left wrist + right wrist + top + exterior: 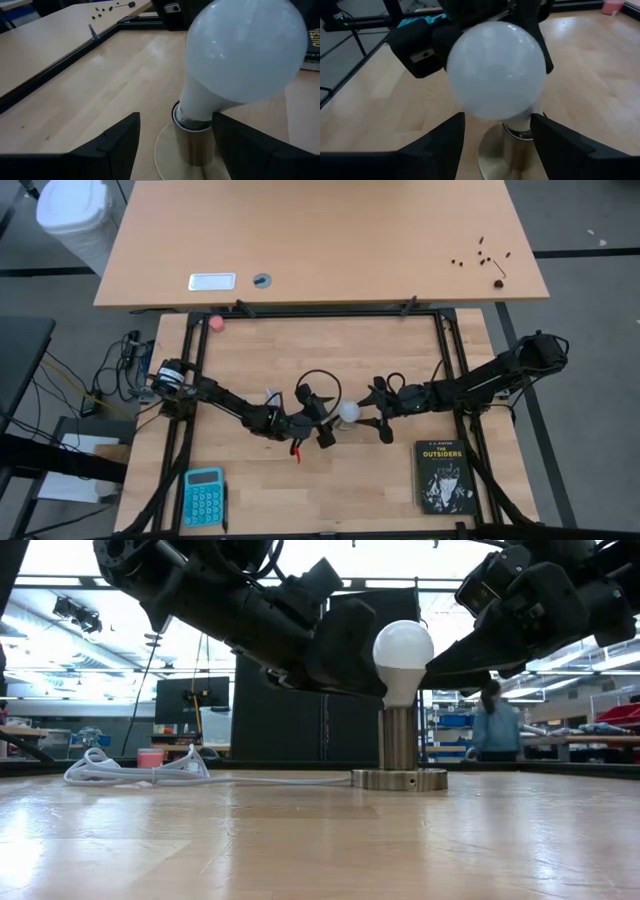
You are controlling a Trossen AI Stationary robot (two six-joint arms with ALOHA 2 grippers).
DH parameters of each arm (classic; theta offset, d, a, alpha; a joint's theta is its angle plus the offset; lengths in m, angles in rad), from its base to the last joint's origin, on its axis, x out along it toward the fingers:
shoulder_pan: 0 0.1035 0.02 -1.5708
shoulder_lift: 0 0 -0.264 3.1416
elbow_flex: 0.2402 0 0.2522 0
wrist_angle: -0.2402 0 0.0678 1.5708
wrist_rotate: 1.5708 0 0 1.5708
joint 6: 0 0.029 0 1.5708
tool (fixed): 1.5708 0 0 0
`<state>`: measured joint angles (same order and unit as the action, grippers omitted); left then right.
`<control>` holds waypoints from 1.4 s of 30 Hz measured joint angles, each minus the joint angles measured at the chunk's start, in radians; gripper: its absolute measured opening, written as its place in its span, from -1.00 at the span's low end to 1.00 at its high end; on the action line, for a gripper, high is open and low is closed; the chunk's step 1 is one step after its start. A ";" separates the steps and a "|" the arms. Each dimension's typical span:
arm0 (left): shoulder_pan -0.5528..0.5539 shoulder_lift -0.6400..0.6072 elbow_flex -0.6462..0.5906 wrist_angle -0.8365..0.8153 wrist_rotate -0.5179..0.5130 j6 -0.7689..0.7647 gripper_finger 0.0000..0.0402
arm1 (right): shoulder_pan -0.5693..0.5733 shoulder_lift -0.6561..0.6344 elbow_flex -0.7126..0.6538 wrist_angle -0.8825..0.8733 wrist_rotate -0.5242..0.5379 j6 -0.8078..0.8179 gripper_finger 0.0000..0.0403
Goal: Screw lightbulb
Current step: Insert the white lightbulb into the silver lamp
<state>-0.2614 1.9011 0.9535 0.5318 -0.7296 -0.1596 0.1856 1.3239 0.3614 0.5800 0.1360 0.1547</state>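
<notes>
The white lightbulb [403, 648] stands upright with its screw base in the metal socket [398, 740], whose round foot [400, 779] rests on the wooden table. My left gripper [176, 120] comes level from the table's left, open. Its fingers flank the bulb's neck and the socket's top, with a clear gap on one side. My right gripper [497, 117] comes level from the table's right, open, its fingers flanking the bulb's lower taper [520, 122]. In the high view the bulb [348, 412] sits between both grippers. My left gripper has one finger [235, 140] close beside the bulb's neck [200, 107]; whether it touches I cannot tell. My right gripper has its fingertips [457, 125] right at the outline of the bulb's lower globe; whether they touch it I cannot tell.
The socket's white cord [130, 772] lies coiled on the table's left. A black book [443, 475] lies near right, a teal calculator [204, 496] near left, a pink cylinder [215, 323] far left. Black frame rails [320, 312] border the table. A person [492, 725] stands in the room behind.
</notes>
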 joint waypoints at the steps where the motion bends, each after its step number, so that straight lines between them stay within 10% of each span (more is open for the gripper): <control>1: 0.000 0.000 0.000 0.000 0.000 0.000 0.26 | 0.000 0.000 0.000 -0.002 0.000 0.000 0.17; 42: 0.010 -0.019 0.001 -0.025 0.019 0.031 0.26 | -0.130 0.000 0.000 0.017 -0.097 0.052 0.17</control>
<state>-0.2516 1.8824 0.9543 0.5071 -0.7107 -0.1282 0.0555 1.3239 0.3614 0.5969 0.0395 0.2070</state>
